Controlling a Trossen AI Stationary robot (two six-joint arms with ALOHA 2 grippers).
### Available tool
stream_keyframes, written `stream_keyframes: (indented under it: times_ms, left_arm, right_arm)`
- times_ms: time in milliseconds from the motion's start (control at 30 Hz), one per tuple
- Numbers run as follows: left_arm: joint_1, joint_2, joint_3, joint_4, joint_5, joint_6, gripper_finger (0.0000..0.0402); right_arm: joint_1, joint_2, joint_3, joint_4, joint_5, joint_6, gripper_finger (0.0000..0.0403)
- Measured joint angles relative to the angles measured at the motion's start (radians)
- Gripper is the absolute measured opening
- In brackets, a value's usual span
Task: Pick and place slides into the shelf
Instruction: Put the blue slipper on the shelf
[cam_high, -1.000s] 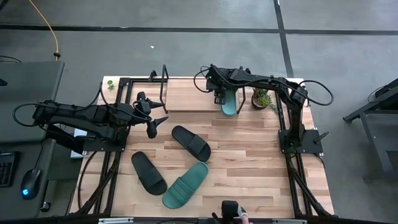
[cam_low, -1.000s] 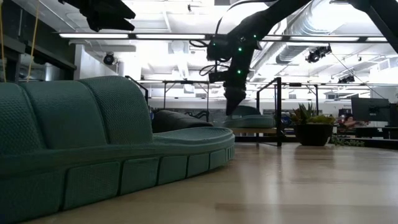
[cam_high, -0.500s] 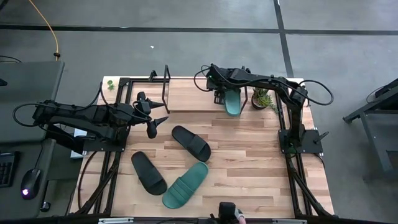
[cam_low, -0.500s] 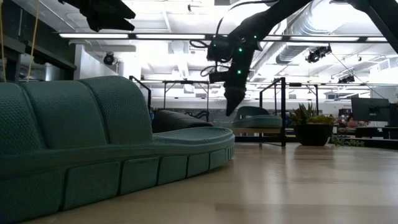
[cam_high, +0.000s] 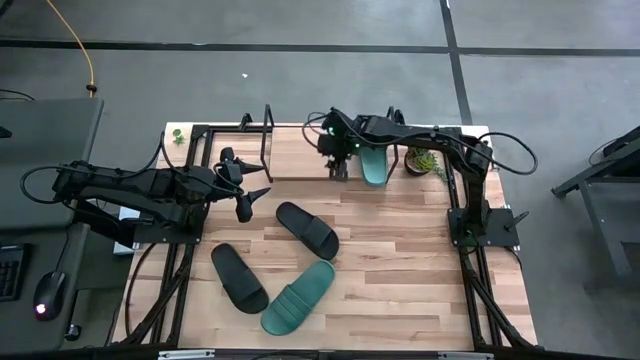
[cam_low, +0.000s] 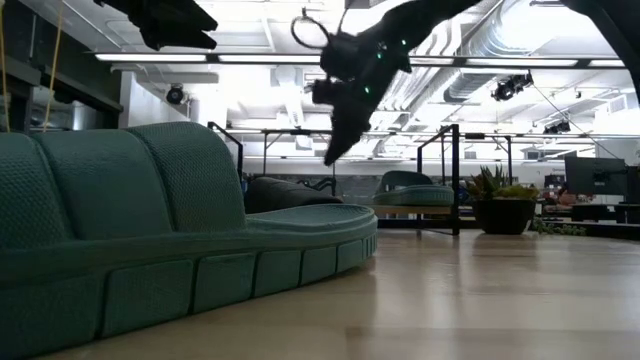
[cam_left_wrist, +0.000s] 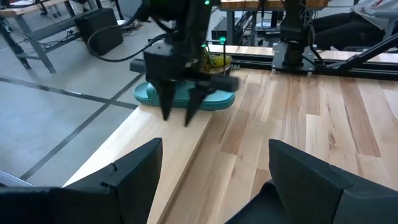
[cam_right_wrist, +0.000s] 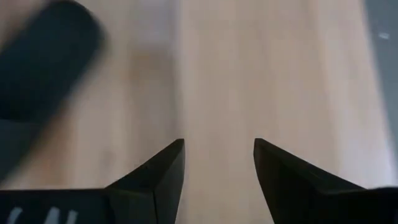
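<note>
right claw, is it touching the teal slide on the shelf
Apart. In the left wrist view the right claw hangs open beside the teal slide on the shelf, bare board between its fingertips.

the right gripper (cam_right_wrist: 217, 163) jaws stand apart, empty, over light wooden board (cam_right_wrist: 249, 74); a blurred black shape (cam_right_wrist: 43, 68) nearby.

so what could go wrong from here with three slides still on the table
The teal slide on the shelf sits beside the potted plant; a nudge might push it into it. The right claw, open and empty, hangs close over the shelf board and could clip it. The black slide lies near the teal slide, so grabbing one may shift the other.
</note>
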Motion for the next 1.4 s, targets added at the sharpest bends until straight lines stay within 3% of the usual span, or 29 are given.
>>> stream_keyframes:
  times_ms: [233, 500, 667, 833, 1067, 1300, 1400]
  left_arm:
    - [0.0, 0.0, 0.0, -0.001, 0.0, 0.001, 0.0273]
    - [0.0, 0.0, 0.0, -0.008, 0.0, 0.002, 0.0273]
    - [0.0, 0.0, 0.0, -0.018, 0.0, 0.002, 0.0273]
    - [0.0, 0.0, 0.0, -0.038, 0.0, 0.002, 0.0273]
    - [0.0, 0.0, 0.0, -0.038, 0.0, 0.002, 0.0273]
    - [-0.001, 0.0, 0.0, -0.041, 0.0, 0.001, 0.0273]
    - [-0.001, 0.0, 0.0, -0.044, 0.0, 0.001, 0.0273]
  right_arm:
    - [0.108, -0.001, 0.016, -0.001, -0.155, 0.107, 0.0183]
    - [0.231, -0.001, 0.016, -0.003, -0.159, 0.311, 0.0183]
    - [0.336, -0.001, 0.016, -0.003, -0.158, 0.324, 0.0183]
    - [0.441, -0.001, 0.016, 0.023, -0.138, 0.339, 0.0183]
    - [0.574, 0.014, 0.016, 0.217, -0.135, 0.361, 0.0183]
    - [0.673, 0.06, 0.016, 0.277, -0.017, 0.442, 0.0183]
    - [0.704, 0.06, -0.051, 0.404, 0.032, 0.461, 0.0183]
